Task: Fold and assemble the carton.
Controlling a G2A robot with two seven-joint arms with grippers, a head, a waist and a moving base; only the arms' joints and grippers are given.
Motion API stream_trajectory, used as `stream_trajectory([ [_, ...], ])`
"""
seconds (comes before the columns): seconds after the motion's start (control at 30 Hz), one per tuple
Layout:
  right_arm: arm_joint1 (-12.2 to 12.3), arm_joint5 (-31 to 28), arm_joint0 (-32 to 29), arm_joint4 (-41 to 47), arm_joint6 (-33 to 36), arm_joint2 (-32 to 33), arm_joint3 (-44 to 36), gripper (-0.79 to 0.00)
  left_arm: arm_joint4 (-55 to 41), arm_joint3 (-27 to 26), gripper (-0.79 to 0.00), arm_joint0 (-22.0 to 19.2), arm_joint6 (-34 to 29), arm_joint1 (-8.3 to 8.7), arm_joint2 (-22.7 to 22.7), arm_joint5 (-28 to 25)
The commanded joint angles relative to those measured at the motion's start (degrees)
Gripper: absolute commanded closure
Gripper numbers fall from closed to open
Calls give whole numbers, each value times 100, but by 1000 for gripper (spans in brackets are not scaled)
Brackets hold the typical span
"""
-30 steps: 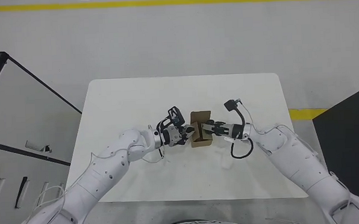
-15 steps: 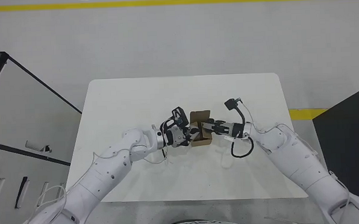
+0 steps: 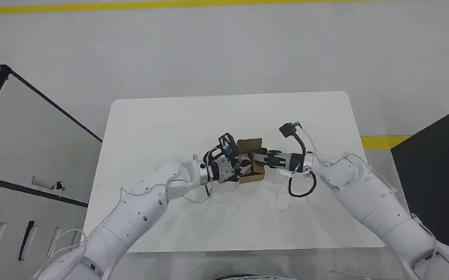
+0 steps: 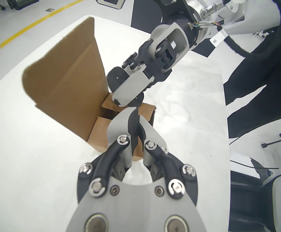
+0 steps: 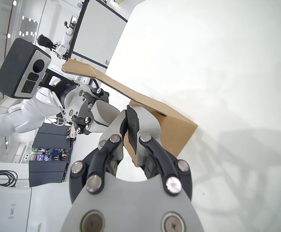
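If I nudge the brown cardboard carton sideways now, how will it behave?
Probably light and quick to slide: the brown cardboard carton is small and open on the smooth white table. Its tall upright flap looks thin, so it would likely bend first. Side flaps pushed by the left hand and right hand may crease.

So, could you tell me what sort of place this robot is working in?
Probably a robotics lab or test hall: a yellow line runs across the pale floor, the carton sits on a white table beside a grey cabinet, and what looks like another white robot stands in the background.
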Motion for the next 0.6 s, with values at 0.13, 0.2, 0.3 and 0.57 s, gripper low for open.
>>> stream_trajectory([
  [0.13, -22, 95, 1, -88, 47, -20, -43, 0, 27, 22, 0, 39, -2, -8, -40, -28],
  [0.2, -28, 114, 1, -104, 59, -17, -50, 0, 27, 28, 0, 52, -7, -11, -56, -29],
  [0.3, -34, 131, -9, -114, 79, -12, -55, 0, 50, 24, 0, 69, -16, -13, -79, -37],
  [0.57, -26, 30, -113, -131, -13, 96, -153, 0, 113, -98, 0, 178, 10, 12, -212, -33],
])
